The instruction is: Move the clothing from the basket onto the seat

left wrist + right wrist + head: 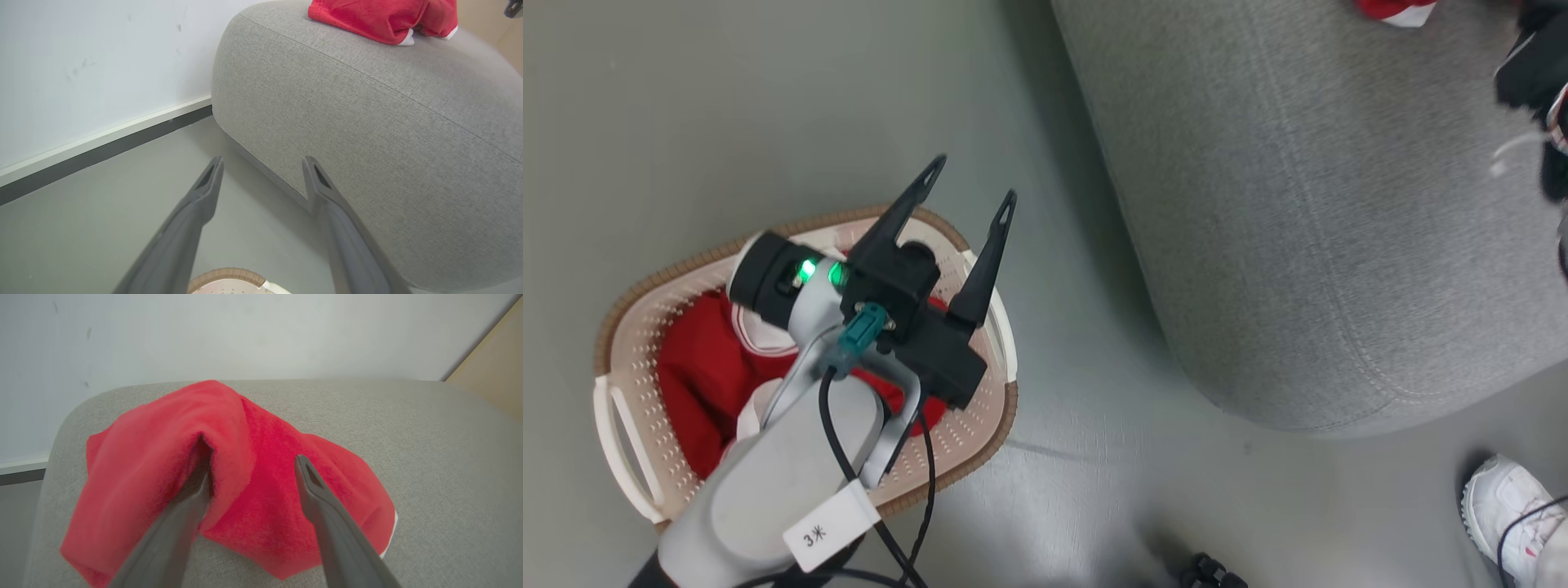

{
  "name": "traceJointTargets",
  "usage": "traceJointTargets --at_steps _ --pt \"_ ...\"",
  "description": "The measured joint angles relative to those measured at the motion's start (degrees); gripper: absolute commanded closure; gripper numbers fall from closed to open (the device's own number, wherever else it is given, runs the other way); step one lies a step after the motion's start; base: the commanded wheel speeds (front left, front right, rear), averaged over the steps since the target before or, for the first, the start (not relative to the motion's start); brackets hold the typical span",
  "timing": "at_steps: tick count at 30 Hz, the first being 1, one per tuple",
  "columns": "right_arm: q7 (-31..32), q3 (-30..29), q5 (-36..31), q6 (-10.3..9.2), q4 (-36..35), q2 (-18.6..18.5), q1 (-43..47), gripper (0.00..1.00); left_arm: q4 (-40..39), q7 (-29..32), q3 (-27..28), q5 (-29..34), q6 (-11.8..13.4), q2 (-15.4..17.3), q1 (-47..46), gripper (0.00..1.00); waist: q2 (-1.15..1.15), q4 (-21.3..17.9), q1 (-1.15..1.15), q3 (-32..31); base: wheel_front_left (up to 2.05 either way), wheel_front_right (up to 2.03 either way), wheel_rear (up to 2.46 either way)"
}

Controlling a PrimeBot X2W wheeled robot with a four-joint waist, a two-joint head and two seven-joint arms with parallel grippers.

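The cream basket (629, 359) with its brown rim stands on the floor at lower left, and red-and-white clothing (698, 367) lies inside it. My left gripper (974, 178) hangs open and empty above the basket's far end, fingers pointing toward the grey sofa (1307, 212). In the left wrist view the left gripper (263, 163) stands open before the sofa's side (367, 122), with the basket rim (226, 275) below. A red garment (253, 477) lies on the sofa seat (429, 449). My right gripper (251, 461) is open over it, and a fold drapes over its left fingertip.
A person's white shoe (1503, 498) is on the floor at lower right, beside the sofa's corner. A white wall with a dark baseboard (102, 151) runs behind the sofa. Grey floor lies between basket and sofa. A dark blurred arm part (1535, 73) is at the right edge.
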Motion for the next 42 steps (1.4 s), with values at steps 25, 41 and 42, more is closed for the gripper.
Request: traceJointTargets --at_steps 25,41,42 --pt "-0.03 -1.60 -3.00 -0.33 -15.11 0.82 24.25 0.00 7.03 -7.81 5.76 -7.00 0.08 -4.45 11.84 0.00 -0.02 4.47 -0.02 -18.71 0.00 0.00 0.00" --pt "-0.03 -1.66 -4.79 -3.36 -28.65 6.12 45.20 0.00 9.06 -8.36 12.57 -8.75 0.51 -2.94 24.74 0.00 -0.02 13.41 -0.01 -32.57 0.00 0.00 0.00" --pt "-0.03 -1.44 -5.05 -3.45 -29.45 6.66 46.47 0.00 8.94 -8.36 13.04 -8.75 0.51 -2.75 25.86 0.00 -0.02 13.82 -0.01 -33.48 0.00 0.00 0.00"
